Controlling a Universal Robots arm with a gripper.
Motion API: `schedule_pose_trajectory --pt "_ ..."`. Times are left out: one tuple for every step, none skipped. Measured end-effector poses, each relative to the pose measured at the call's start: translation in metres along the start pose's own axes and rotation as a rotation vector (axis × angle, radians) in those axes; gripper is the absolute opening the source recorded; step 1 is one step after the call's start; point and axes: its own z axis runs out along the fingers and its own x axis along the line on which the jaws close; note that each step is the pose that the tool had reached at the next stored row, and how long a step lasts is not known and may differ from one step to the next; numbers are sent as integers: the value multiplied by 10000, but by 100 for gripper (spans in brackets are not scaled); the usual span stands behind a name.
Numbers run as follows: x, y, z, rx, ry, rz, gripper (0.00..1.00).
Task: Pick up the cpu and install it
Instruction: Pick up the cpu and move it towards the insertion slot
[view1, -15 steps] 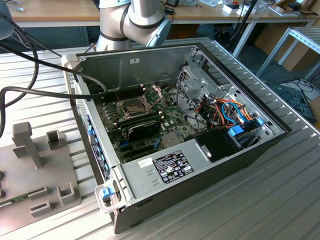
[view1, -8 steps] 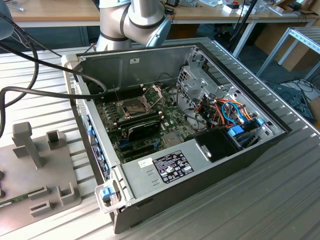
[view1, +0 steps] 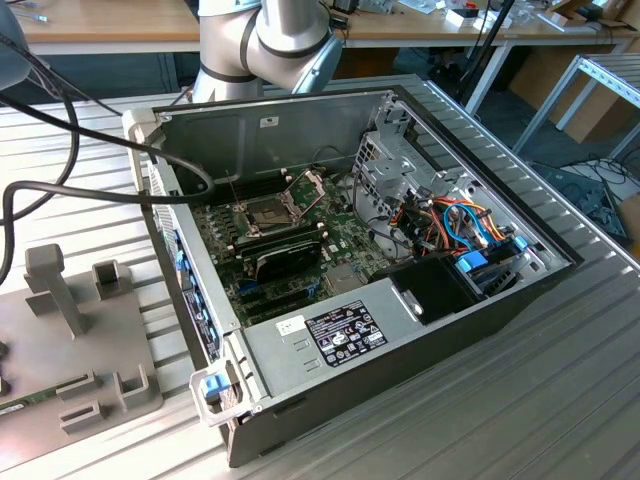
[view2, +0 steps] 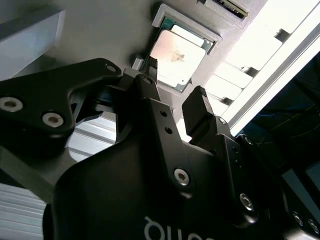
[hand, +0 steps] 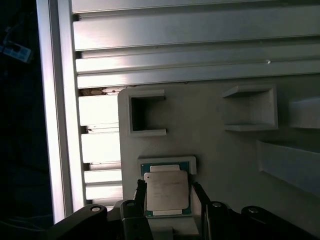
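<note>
The cpu (hand: 166, 192) is seated in a grey holder (hand: 215, 145) recess, one edge hidden behind the end effector (hand: 169, 186), whose fingers (hand: 141, 192) are held open either side. The socket (view1: 272, 212) in the computer (view1: 270, 130) is seen uncovered, centre frame.

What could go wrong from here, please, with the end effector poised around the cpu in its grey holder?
The open end effector flanks the cpu closely, beside the holder's raised rim; one finger could catch the rim rather than the chip's edge.
The cpu is thin and flat, so a shallow grip might let it tilt or slip.
The socket lies low in the case by its raised frame; a tilted chip could seat badly.
</note>
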Motion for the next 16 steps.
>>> schedule_pose_trajectory --pt "0 0 11 5 1 0 48" --pt "-1 -1 26 11 0 -1 48" --pt "-1 -1 34 17 -1 -1 48" --pt "-1 -1 35 21 0 -1 48" --pt "0 -1 35 21 1 0 48" --pt "0 -1 35 22 1 0 48" --pt "0 0 35 22 1 1 48" --pt "0 -1 37 21 -2 2 48" --pt "0 -2 37 20 -2 3 48" --pt "0 -3 37 20 -3 2 49" --pt "0 -4 37 20 -2 1 49" --pt "0 -4 36 21 -1 0 49" --pt "-1 -5 38 64 -3 0 55" --pt "-1 -5 45 153 -10 1 55" --pt "-1 -5 51 193 -13 3 55" --pt "-1 -5 61 242 -14 3 55"
